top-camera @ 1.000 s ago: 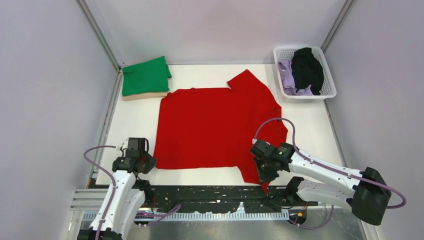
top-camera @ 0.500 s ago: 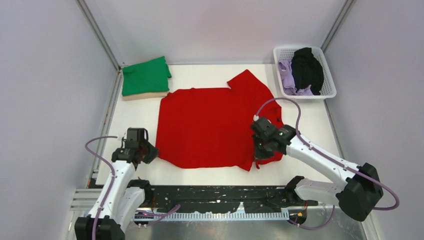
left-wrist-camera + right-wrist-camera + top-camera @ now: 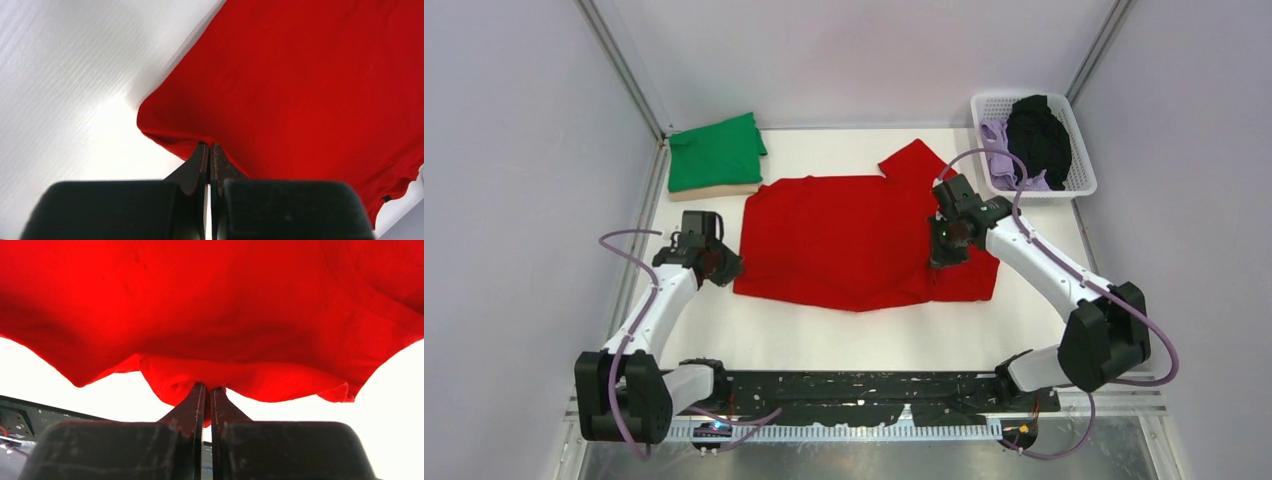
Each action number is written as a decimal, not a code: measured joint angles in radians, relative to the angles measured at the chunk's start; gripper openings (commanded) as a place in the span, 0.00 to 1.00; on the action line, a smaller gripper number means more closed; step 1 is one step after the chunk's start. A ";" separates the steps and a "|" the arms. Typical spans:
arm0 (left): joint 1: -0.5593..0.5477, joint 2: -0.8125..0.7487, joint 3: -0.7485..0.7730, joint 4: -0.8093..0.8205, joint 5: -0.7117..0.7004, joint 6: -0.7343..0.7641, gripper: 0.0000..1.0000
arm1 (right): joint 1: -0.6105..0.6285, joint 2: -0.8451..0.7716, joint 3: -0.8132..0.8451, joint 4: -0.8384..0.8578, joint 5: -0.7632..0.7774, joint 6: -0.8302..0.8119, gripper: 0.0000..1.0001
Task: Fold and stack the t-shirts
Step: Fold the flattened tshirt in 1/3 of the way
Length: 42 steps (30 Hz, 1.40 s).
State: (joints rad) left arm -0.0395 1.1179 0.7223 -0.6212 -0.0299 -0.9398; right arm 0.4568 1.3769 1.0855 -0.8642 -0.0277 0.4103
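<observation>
White worktop (image 3: 824, 335) holds the red t-shirt (image 3: 844, 240) in the middle; left hand (image 3: 209, 150) and right hand (image 3: 206, 389) are each clamped on its edge.

No readable text in any view.
Red shirt (image 3: 844, 240), green shirt (image 3: 716, 152) at 11 o'clock, basket (image 3: 1036, 194) at 1 o'clock and bench (image 3: 824, 335) all show plain surfaces: no word, label, brand, number or sign can be made out on them.
</observation>
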 measured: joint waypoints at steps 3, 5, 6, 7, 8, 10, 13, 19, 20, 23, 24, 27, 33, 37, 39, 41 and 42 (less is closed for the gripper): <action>0.005 0.052 0.040 0.010 -0.014 0.000 0.00 | -0.036 0.064 0.060 0.005 -0.021 -0.030 0.06; 0.014 0.087 0.060 0.020 -0.023 0.000 0.00 | -0.058 0.105 0.098 0.008 -0.029 -0.047 0.07; 0.018 0.101 0.066 0.024 -0.025 0.000 0.00 | -0.069 0.122 0.115 0.010 -0.031 -0.054 0.07; 0.023 0.121 0.075 0.032 -0.029 0.000 0.00 | -0.078 0.141 0.131 0.010 -0.035 -0.062 0.08; 0.026 0.137 0.082 0.037 -0.030 0.001 0.00 | -0.089 0.164 0.151 0.011 -0.038 -0.071 0.09; 0.029 0.183 0.103 0.051 -0.032 0.002 0.00 | -0.106 0.212 0.188 0.018 -0.042 -0.084 0.11; 0.029 0.250 0.132 0.077 -0.032 0.005 0.00 | -0.130 0.283 0.232 0.033 -0.048 -0.101 0.12; 0.031 0.385 0.213 0.109 -0.056 0.020 0.73 | -0.180 0.499 0.409 0.050 0.003 -0.125 0.43; 0.036 0.400 0.227 0.109 -0.062 0.025 0.90 | -0.193 0.562 0.483 0.044 0.036 -0.136 0.54; 0.061 0.430 0.286 0.104 -0.081 0.042 0.99 | -0.222 0.703 0.679 0.055 0.131 -0.152 0.75; 0.066 0.431 0.304 0.103 -0.087 0.039 1.00 | -0.227 0.731 0.732 0.063 0.158 -0.158 0.86; 0.076 0.422 0.349 0.108 -0.097 0.051 0.99 | -0.245 0.707 0.748 0.104 0.188 -0.175 0.96; 0.069 0.360 0.333 0.112 0.005 0.084 1.00 | -0.233 0.353 0.346 0.236 0.020 -0.167 0.95; 0.021 0.341 0.284 0.117 0.076 0.107 0.99 | -0.174 0.188 0.140 0.277 -0.097 -0.151 0.95; -0.023 0.333 0.240 0.129 0.102 0.114 1.00 | -0.136 0.174 0.072 0.307 -0.131 -0.142 0.95; -0.056 0.328 0.197 0.144 0.131 0.116 1.00 | -0.105 0.184 0.018 0.331 -0.153 -0.134 0.96; -0.068 0.328 0.179 0.151 0.146 0.116 1.00 | -0.090 0.195 -0.002 0.340 -0.163 -0.127 0.95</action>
State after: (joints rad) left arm -0.1070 1.4464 0.9012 -0.4698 0.1158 -0.8238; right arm 0.3672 1.5719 1.0836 -0.5240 -0.1909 0.2832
